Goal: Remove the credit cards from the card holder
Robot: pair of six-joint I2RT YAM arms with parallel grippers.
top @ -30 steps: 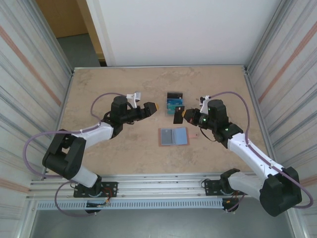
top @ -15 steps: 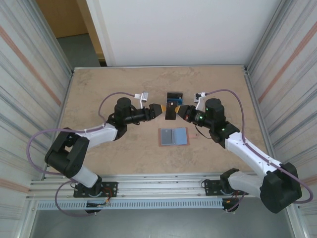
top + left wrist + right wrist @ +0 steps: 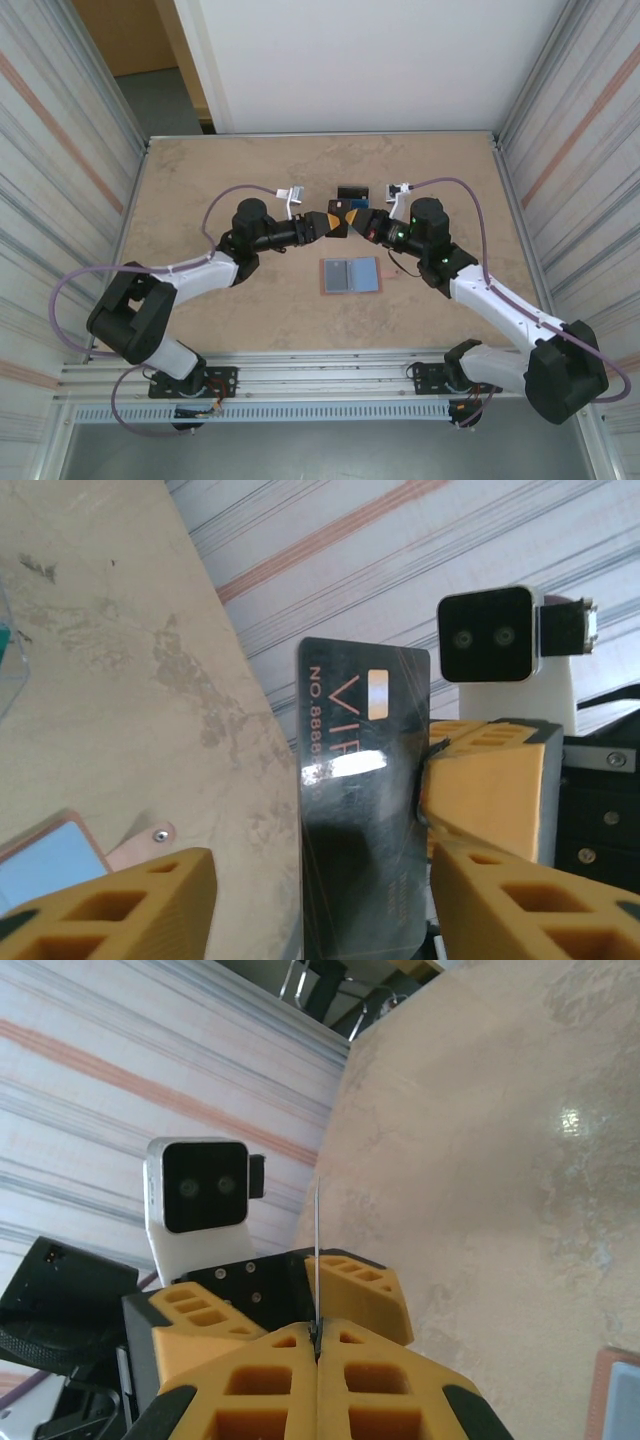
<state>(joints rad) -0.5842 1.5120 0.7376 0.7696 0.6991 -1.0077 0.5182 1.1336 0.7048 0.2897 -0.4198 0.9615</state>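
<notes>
Where the beige table (image 3: 220, 180) spreads, the salmon card holder (image 3: 351, 274) lies open and flat near its middle; just beyond it the right gripper (image 3: 317, 1335) is clamped on a black VIP card (image 3: 365, 810); the left gripper (image 3: 320, 890) stands half-parted astride that card

**Robotics lab cell**

Pointing to a robot test booth in a lab: hemming a marbled table (image 3: 220, 170) in with striped curtain walls (image 3: 60, 150) and a white panel (image 3: 370, 60), carrying two arms (image 3: 205, 270) on an aluminium rail (image 3: 330, 375), trailing purple cables (image 3: 55, 300).
</notes>
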